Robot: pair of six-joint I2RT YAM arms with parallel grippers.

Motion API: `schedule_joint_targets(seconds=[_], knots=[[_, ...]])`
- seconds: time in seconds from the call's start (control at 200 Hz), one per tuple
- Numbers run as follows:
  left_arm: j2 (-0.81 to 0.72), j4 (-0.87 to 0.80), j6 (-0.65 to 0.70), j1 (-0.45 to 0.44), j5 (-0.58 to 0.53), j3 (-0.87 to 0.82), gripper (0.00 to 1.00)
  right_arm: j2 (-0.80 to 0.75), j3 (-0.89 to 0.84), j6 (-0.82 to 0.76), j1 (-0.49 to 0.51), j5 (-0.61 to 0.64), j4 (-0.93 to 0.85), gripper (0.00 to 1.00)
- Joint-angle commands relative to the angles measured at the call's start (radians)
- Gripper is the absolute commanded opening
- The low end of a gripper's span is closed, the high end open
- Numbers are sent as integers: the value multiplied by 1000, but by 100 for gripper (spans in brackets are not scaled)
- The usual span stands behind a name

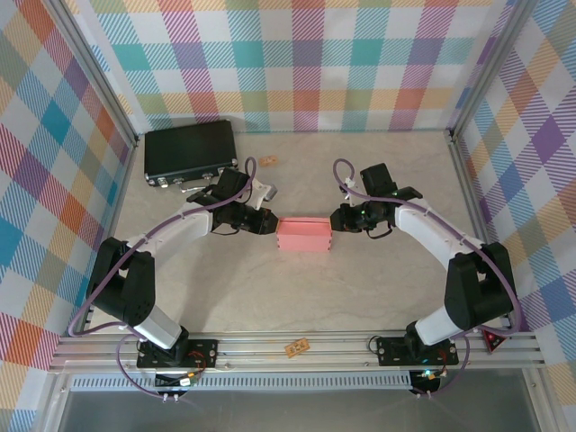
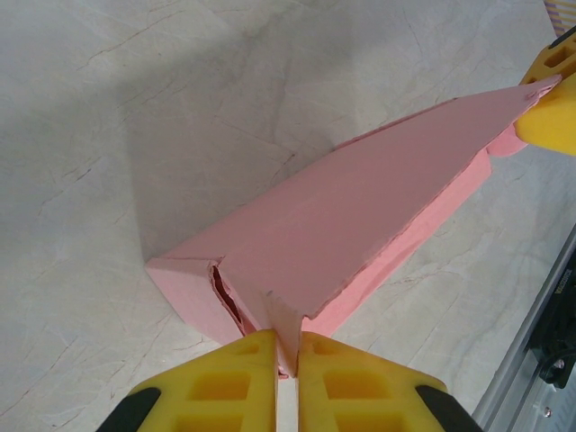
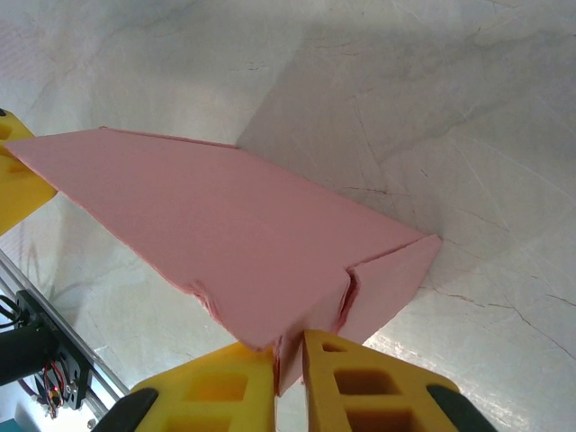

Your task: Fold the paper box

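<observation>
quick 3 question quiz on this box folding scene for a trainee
1. True or false: the right gripper hangs open, clear of the paper box.
2. What stands at the far left corner of the table? A) black case B) mug C) tape roll
3. Fill in: in the top view, the left gripper is shut on the box's ___ end.
Key: 1 false, it is shut on the box; 2 A; 3 left.

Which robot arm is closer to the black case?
Left. The left arm reaches just in front of the black case, its fingers pinching the paper box's left end. The right arm pinches the other end, farther from the case.
</observation>
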Motion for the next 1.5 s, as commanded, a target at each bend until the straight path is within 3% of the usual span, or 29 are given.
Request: schedule_joint_targets(seconds=[0.0,1.105,1.495], knots=[[18,-36,1,-1,8,-17,12,19,26,19,8,-50,12,17],[-28,-55,12,-5,16,-40,12,26,-21,-34,14,-27,-37,17],[-120,17,-33,-3,48,-39,23,32,-22,-45,19,-29,-47,17]])
